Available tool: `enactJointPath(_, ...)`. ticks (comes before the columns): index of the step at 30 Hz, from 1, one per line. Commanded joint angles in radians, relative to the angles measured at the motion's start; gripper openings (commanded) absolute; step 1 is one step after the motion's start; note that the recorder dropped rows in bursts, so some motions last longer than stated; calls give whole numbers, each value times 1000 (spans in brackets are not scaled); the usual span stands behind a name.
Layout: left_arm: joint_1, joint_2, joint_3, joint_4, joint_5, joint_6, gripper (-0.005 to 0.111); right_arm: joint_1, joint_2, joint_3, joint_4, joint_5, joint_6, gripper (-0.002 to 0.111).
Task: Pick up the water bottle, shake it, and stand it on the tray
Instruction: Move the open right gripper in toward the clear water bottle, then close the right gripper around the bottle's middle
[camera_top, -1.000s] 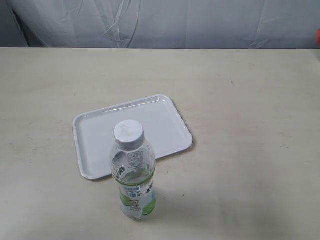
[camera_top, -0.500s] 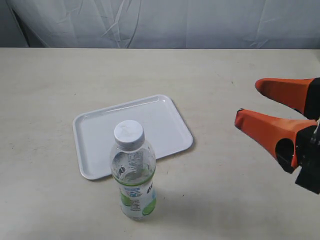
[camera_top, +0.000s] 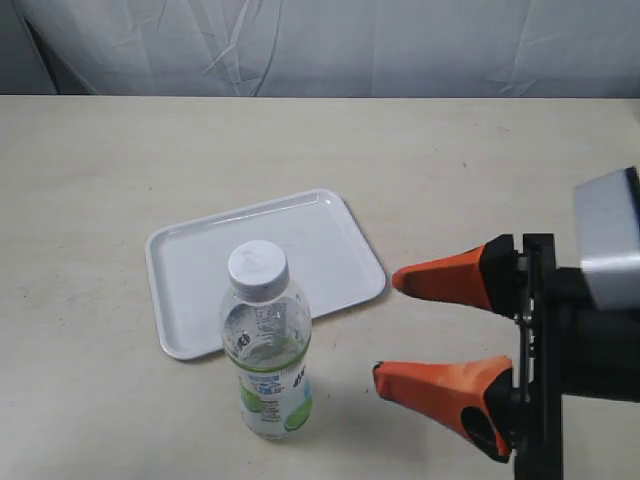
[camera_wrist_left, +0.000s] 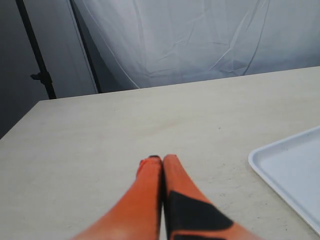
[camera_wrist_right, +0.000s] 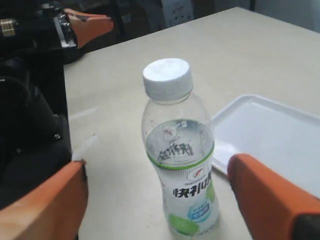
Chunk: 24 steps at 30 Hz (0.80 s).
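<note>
While the water bottle (camera_top: 266, 350) stands upright and ungripped, the step in hand reads as the approach to the pick-up; shaking and placing are not yet done.

Item 1, water bottle: clear body, white cap (camera_top: 257, 268), green-and-white label (camera_top: 275, 385). It rests on the table (camera_top: 500, 170), just beside the tray's near edge and off the tray. Whether it touches the rim cannot be told.

Item 2, tray (camera_top: 200, 255): white and flat, with nothing on it.

Item 3, right gripper (camera_top: 387, 326): orange fingers spread wide apart and holding nothing. It sits near the bottle on the bottle's right and is not touching it. The right wrist view shows the bottle framed between the two fingers.

Item 4, left gripper (camera_wrist_left: 160, 159): fingers pressed together with nothing between them, well above bare table beside a corner of the tray.

Next move, as judged: carry the spread fingers to either side of the bottle's body, around label height, then close firmly enough to survive a shake without tipping it first.

Obscured or uncertain:
- The left arm is absent from the exterior view.
- The right arm is cut off at that view's edge.
- The water level is hard to read through the clear plastic.
- The left wrist view shows no bottle.
- The dark machinery in the right wrist view is blurred.
</note>
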Motion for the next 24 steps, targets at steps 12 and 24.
enactJointPath(12, 0, -5, 2, 3, -8, -2, 0, 235, 328, -170, 94, -192, -105, 76)
enactJointPath(24, 0, -5, 2, 3, -8, -2, 0, 380, 478, -279, 94, -269, -103, 76)
